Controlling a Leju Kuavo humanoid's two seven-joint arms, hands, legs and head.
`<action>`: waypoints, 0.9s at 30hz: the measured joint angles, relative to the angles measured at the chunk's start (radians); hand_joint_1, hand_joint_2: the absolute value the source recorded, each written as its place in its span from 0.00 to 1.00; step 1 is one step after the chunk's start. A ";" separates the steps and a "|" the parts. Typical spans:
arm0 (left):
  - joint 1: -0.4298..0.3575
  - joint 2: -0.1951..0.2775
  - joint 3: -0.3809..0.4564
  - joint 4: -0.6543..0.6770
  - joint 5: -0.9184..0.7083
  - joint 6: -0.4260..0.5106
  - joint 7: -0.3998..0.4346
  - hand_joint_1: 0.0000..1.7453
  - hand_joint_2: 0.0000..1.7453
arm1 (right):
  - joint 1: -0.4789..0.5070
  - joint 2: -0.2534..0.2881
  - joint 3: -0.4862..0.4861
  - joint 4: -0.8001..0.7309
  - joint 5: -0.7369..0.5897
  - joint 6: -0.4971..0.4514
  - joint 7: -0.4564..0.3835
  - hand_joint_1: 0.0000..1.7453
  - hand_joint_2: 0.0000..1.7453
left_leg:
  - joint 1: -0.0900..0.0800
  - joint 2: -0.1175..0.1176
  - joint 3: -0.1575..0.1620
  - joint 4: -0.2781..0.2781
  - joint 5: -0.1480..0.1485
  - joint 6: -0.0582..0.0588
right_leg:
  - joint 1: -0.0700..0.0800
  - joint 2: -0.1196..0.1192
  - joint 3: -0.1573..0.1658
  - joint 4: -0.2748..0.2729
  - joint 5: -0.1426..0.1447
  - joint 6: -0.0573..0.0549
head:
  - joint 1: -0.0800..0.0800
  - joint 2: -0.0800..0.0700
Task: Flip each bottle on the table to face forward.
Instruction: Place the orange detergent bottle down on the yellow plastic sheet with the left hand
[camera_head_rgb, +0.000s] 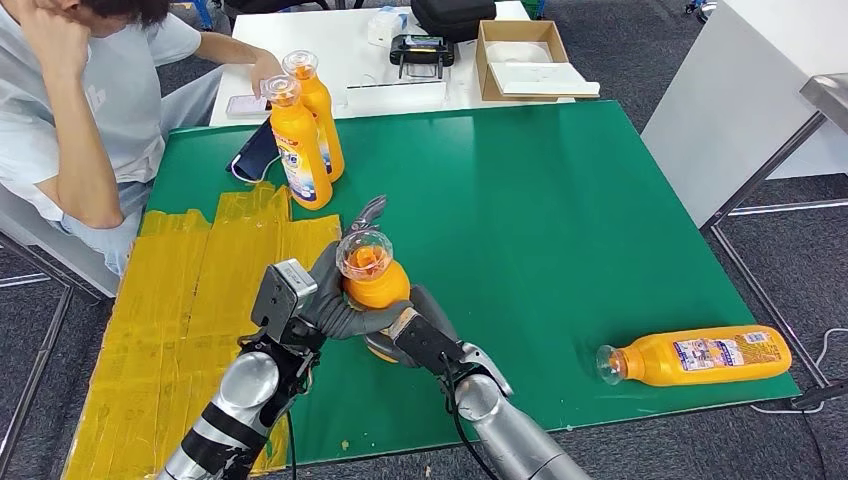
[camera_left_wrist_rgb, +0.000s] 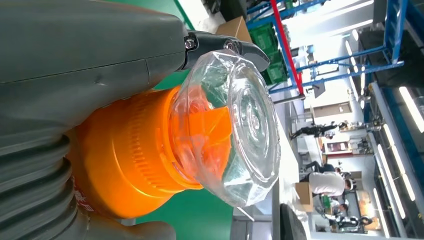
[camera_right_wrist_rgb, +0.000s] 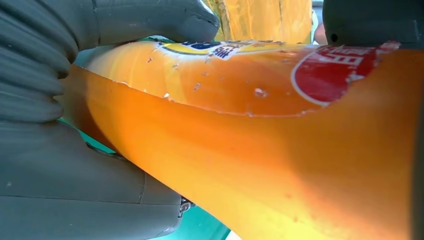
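The held orange bottle (camera_head_rgb: 372, 283) is standing roughly upright over the near middle of the green desk (camera_head_rgb: 560, 210), its clear domed cap (camera_head_rgb: 364, 252) pointing up toward the head camera, so its long axis is running near vertical. The left hand (camera_head_rgb: 335, 300) is gripping it at the shoulder, just under the cap; the right hand (camera_head_rgb: 420, 340) is gripping the lower body from the other side (its wrist view shows fingers (camera_right_wrist_rgb: 150, 17) lying along the labelled wall). Both hands are thus closed on this one bottle, and any turn about its axis will, in my judgement, be shared between them.

A second orange bottle (camera_head_rgb: 700, 357) is lying on its side near the desk's front right corner, cap toward the robot's left, well apart from both hands; the right arm is the nearer.

Two upright bottles (camera_head_rgb: 305, 135) are standing together at the far left, just beside a seated person (camera_head_rgb: 90, 110). Yellow sheeting (camera_head_rgb: 190, 300) is covering the desk's left part. Grey floor surrounds it.
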 joint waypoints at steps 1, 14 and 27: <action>-0.002 0.000 -0.001 0.004 0.002 -0.003 0.001 0.00 1.00 | 0.000 0.000 0.000 0.002 0.001 -0.003 -0.001 1.00 1.00 | 0.000 0.000 0.000 0.000 0.000 0.000 | 0.000 0.000 0.000 0.000 0.000 0.000 | 0.000 0.000; -0.006 0.000 -0.003 0.017 0.006 -0.008 0.002 0.00 1.00 | 0.000 0.000 -0.001 0.006 0.002 -0.010 -0.002 1.00 1.00 | 0.000 0.000 0.000 0.000 0.000 0.000 | 0.000 0.000 0.000 0.000 0.000 0.000 | 0.000 0.000; -0.008 0.000 -0.016 0.026 0.009 -0.011 0.002 0.00 1.00 | 0.001 -0.002 -0.002 -0.020 0.011 -0.056 -0.013 1.00 1.00 | 0.000 0.000 0.000 0.000 0.000 0.000 | 0.000 0.000 0.000 0.000 0.000 0.000 | 0.000 0.000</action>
